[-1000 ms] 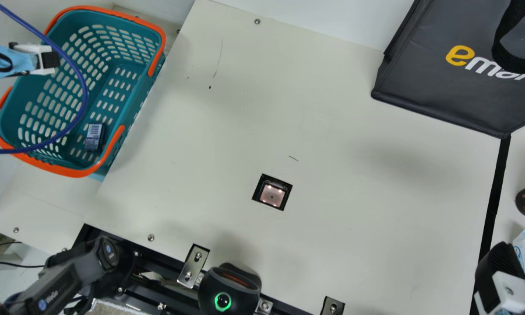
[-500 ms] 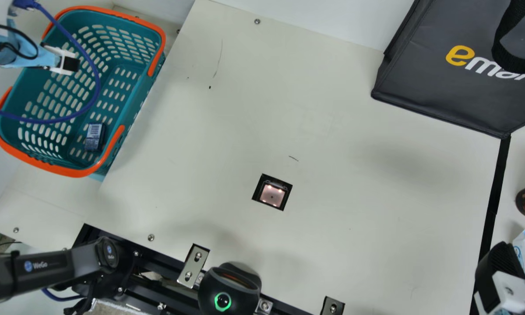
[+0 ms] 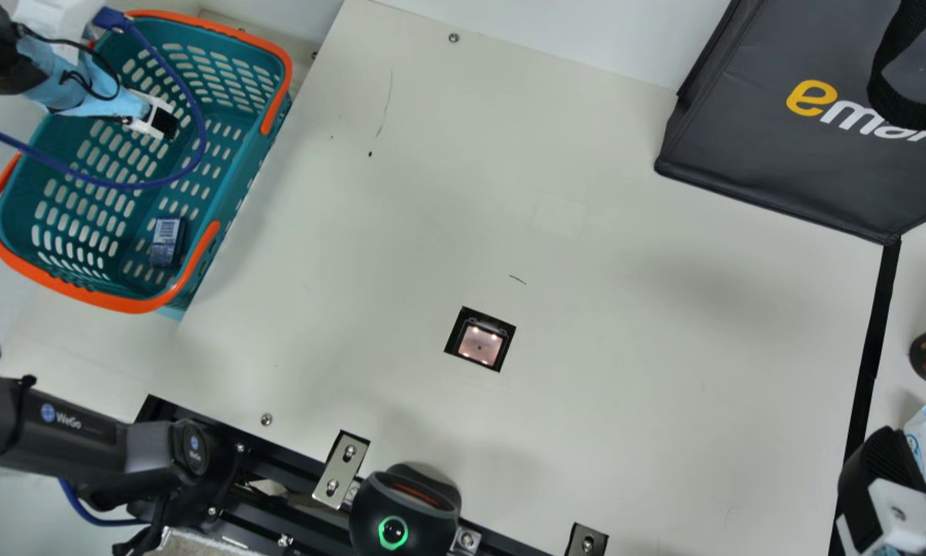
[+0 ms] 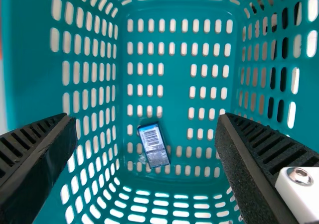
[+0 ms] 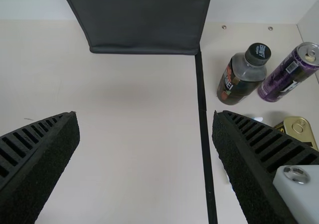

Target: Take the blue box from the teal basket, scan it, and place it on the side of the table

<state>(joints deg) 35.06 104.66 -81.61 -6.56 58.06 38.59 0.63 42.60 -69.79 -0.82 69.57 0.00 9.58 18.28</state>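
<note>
Two steps ahead of any scan: judged stage is the approach to the pick. Left gripper (image 4: 145, 118) is over the teal basket (image 3: 127, 303), upper left of the main frame; its fingers are spread wide, nothing between them. Blue box (image 3: 167, 241) lies in the basket's lower right portion in that frame, barcode face up. Right gripper (image 5: 145, 113) at lower right, also open, holding nothing.

Next move, judged: shift down-frame to the box, lower, close across its narrow width. Near basket wall and orange handle (image 3: 200, 259) leave little finger room; blue cable (image 3: 142, 185) looping above could snag. Lift must clear the rim. Then a broad stretch of tabletop (image 3: 625, 309) leads to the scanner window (image 3: 479, 344), just below frame centre; barcode probably needs turning down.
</note>
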